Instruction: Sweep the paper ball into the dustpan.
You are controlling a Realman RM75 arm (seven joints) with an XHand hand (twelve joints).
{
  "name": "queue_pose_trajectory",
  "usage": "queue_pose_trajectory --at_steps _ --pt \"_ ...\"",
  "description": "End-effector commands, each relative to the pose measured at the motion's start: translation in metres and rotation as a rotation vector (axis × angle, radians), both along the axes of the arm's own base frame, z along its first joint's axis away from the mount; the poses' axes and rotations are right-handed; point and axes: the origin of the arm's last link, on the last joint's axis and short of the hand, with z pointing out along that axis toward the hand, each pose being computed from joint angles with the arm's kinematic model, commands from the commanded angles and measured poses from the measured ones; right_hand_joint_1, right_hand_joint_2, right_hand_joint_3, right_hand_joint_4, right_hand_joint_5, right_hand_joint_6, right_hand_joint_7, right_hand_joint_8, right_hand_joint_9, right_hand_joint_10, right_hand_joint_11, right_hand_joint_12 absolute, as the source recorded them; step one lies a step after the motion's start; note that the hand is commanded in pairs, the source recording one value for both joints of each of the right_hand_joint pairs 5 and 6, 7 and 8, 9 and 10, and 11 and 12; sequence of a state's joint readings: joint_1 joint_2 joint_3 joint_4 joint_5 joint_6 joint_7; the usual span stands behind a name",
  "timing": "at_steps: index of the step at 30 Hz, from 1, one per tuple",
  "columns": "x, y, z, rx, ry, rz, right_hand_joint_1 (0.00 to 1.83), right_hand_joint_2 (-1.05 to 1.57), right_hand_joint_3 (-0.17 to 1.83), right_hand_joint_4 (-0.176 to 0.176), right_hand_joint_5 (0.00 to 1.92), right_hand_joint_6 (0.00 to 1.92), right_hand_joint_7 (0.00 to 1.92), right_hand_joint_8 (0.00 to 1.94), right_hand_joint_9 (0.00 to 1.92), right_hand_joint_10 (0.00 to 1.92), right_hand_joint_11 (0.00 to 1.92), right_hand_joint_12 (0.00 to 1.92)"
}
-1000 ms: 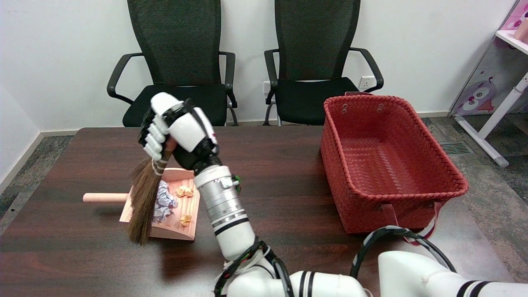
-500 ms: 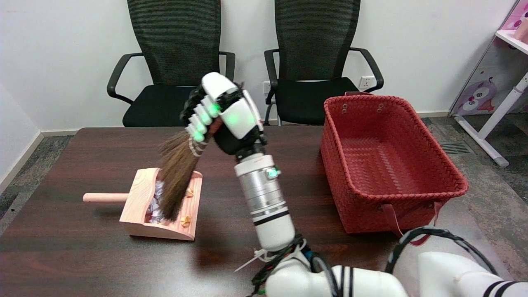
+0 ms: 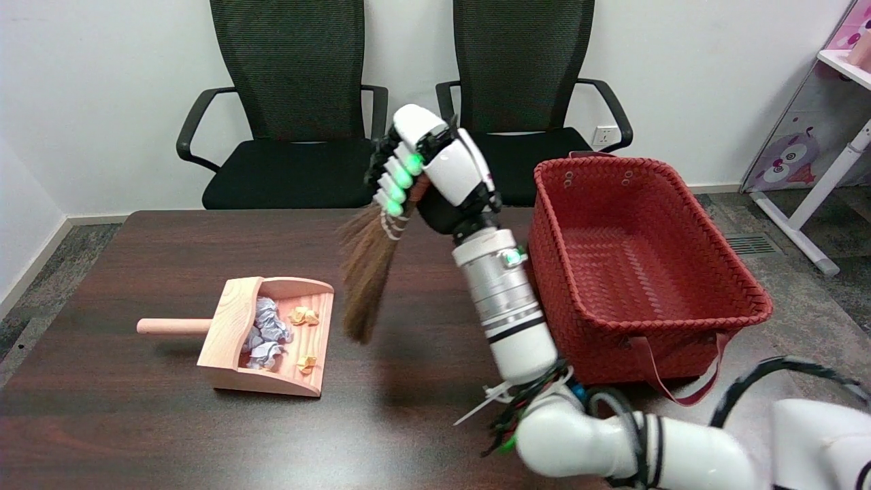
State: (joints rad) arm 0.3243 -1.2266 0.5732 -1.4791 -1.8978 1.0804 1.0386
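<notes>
The right hand (image 3: 435,178) is seen raised above the dark wooden table (image 3: 170,245), its fingers (image 3: 398,180) wrapped closed around the top of a small straw hand broom (image 3: 367,272). Green lights glow along the fingers. The broom's handle is mostly covered by the grip; below the fingers the brown bristles hang down and a little to the left, and their tips appear to be clear of the tabletop, though contact cannot be ruled out from this angle.

Down and well to the left of the fingers, a pale wooden dustpan (image 3: 231,327) lies flat on the table, its round handle pointing left and its open mouth facing right, toward the bristle tips. The bristles are apart from the dustpan's rim. Inside the pan, against its back wall, the crumpled white paper ball (image 3: 265,330) is found, possibly more than one wad pressed together. Two small orange paper scraps (image 3: 304,316) lie beside it, nearer the pan's mouth.

To the right of the fingers, just behind the silver wrist section of the arm, a red woven basket (image 3: 680,204) stands on the table with a strap hanging at its near side. Beyond the fingers, past the table's far edge, two black mesh office chairs (image 3: 292,102) are placed against a white wall.
</notes>
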Motion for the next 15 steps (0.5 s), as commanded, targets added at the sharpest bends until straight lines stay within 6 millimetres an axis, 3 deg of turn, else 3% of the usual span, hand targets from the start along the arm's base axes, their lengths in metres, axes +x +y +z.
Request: queue_pose_trajectory --at_steps 1,15 --pt "0.025 0.008 0.078 0.013 0.166 -0.109 0.85 1.57 1.77 0.022 1.92 1.92 1.92 1.92 1.92 1.92 1.92 1.92" --pt "0.029 0.014 0.124 0.002 0.296 -0.208 0.89 1.57 1.83 0.017 1.92 1.92 1.92 1.92 1.92 1.92 1.92 1.92"
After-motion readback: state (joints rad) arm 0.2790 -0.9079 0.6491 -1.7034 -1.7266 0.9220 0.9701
